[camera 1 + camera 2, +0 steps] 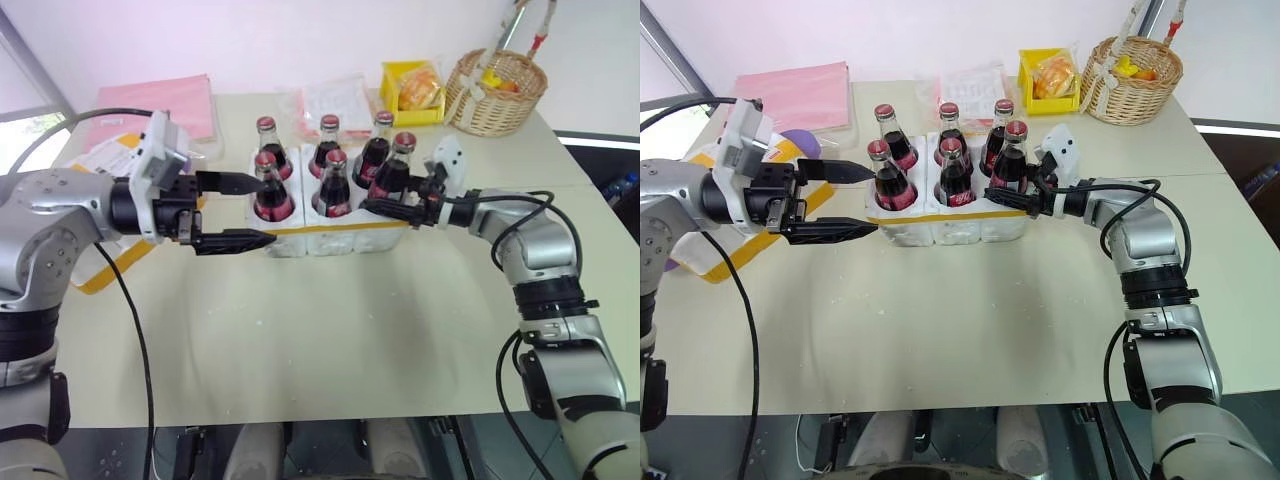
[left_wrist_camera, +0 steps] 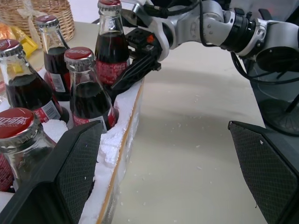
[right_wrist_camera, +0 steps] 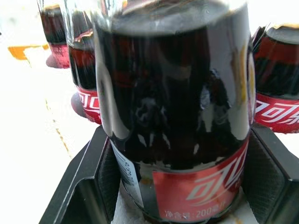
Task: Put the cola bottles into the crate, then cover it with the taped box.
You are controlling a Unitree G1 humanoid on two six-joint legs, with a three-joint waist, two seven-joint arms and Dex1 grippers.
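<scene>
While all six cola bottles [image 1: 330, 180] are standing upright in the crate [image 1: 330, 235], the right gripper [image 1: 392, 205] is bracketing the bottle in the crate's front right well, its fingers just beside the glass. Beside the crate's left end, the left gripper [image 1: 235, 212] is hovering with fingers spread wide apart.

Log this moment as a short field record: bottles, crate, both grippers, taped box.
cola bottles: six, all standing in the crate
crate: on the table, uncovered
right gripper: fingers either side of the front right bottle, grip uncertain
left gripper: open, beside the crate's left end
taped box: behind left arm, not placed
</scene>
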